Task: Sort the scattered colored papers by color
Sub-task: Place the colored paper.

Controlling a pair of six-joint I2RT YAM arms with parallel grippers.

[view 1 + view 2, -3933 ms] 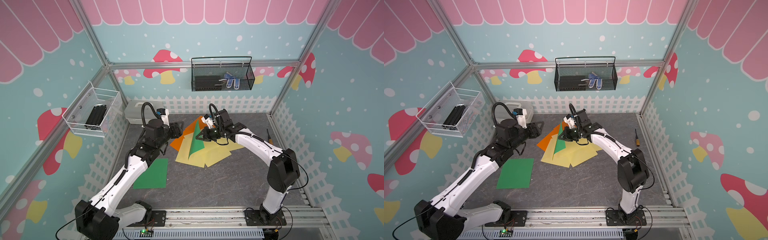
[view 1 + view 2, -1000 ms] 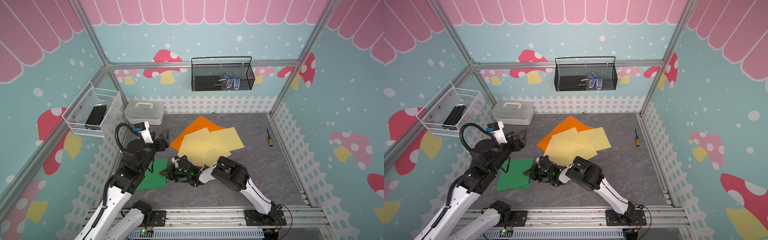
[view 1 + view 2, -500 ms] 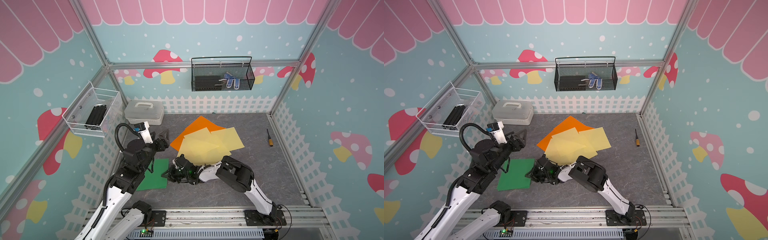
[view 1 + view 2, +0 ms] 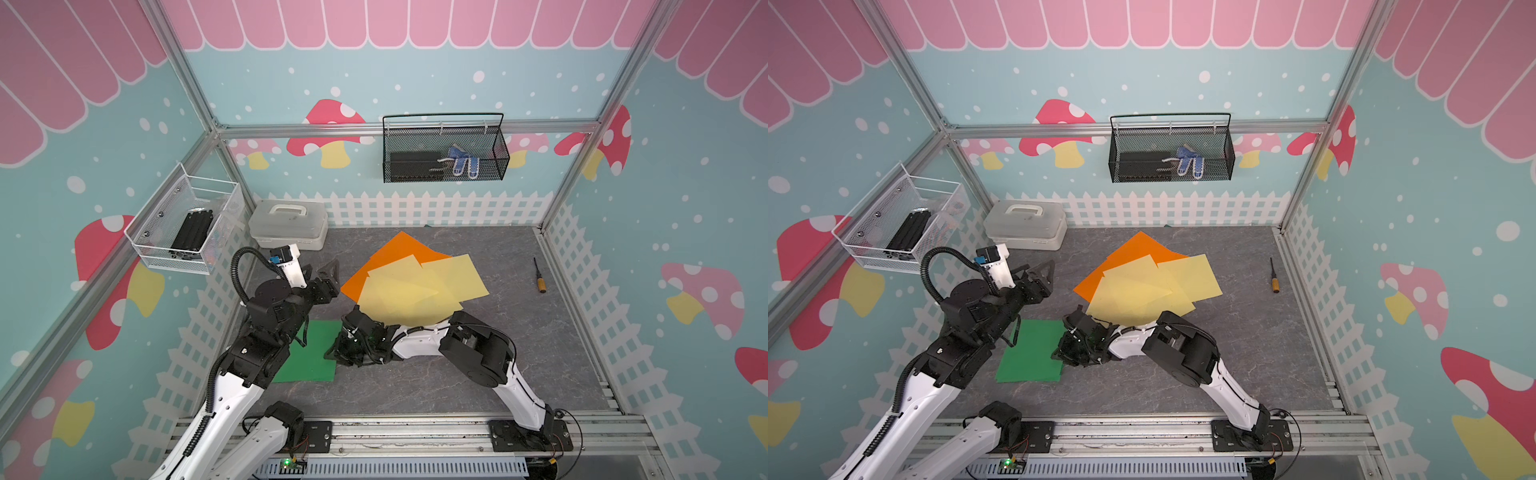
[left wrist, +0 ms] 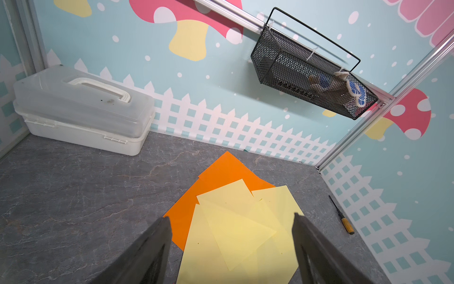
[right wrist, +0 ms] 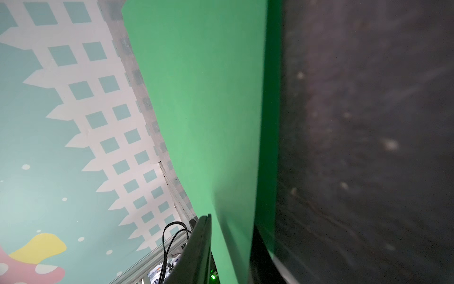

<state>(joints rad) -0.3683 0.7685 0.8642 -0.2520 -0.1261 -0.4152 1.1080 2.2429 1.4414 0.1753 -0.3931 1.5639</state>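
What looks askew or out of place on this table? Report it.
The pale yellow paper sheets lie crookedly overlapped on the bright orange sheets, an unsorted heap mid-table. The dark green sheet curls up off the grey tabletop along one edge, at the right gripper. A small yellow-handled screwdriver lies loose nearby.

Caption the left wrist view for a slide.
Left gripper, jaws open, facing yellow papers overlapping orange paper; white case by the wall.

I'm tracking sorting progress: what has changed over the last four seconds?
The right gripper carried a green sheet out of the mixed pile to the green paper near the front; whether it has let go is unclear. The left gripper, open, drew back from the pile. Orange paper, yellow papers and screwdriver stayed.
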